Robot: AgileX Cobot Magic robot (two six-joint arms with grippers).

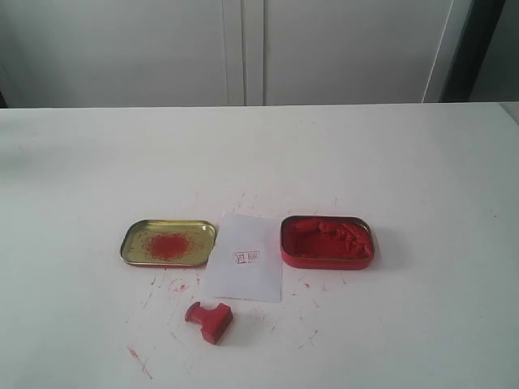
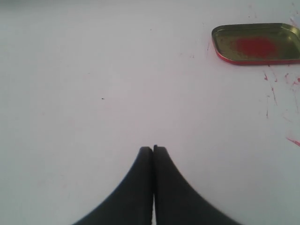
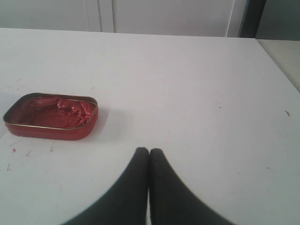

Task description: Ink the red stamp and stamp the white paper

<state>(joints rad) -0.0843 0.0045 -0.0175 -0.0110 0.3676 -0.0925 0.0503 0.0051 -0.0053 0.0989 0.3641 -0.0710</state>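
Observation:
The red stamp [image 1: 210, 320] lies on its side on the table, just in front of the white paper [image 1: 244, 256], which carries a small red print. Right of the paper stands the red tin of ink paste [image 1: 327, 241], also visible in the right wrist view [image 3: 50, 116]. Neither arm shows in the exterior view. My left gripper [image 2: 153, 148] is shut with nothing in it, over bare table well away from the gold lid [image 2: 257, 43]. My right gripper [image 3: 149, 150] is shut and empty too, a short way from the ink tin.
The shallow gold tin lid [image 1: 169, 242], smeared with red, lies left of the paper. Red ink specks [image 1: 139, 360] mark the table around the stamp. A white cabinet wall stands behind the table's far edge.

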